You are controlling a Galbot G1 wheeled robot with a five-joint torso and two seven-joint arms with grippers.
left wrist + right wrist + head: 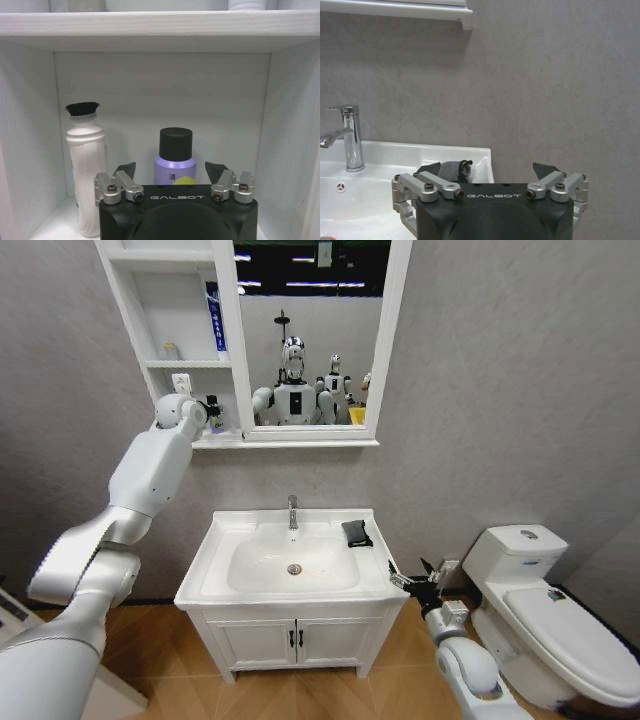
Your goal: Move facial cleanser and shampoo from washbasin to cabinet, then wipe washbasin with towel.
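The cabinet (180, 365) hangs above the washbasin (222, 540). My left gripper (207, 412) is raised to its lowest shelf. There the left gripper (170, 170) stands open, with a purple bottle with a black cap (175, 157) between its fingers, apart from them. A taller white bottle with a black cap (86, 170) stands beside it. I cannot tell which is the facial cleanser and which the shampoo. The dark towel (356, 532) lies on the washbasin's back right corner. My right gripper (411, 576) hangs open, low beside the washbasin's right front corner, facing the towel (454, 169).
A chrome tap (292, 510) stands at the basin's back middle. A white toilet (550, 615) sits at the right, close to my right arm. The vanity cupboard (295, 640) is below the basin. A blue packet (215, 320) and small items occupy the upper shelves.
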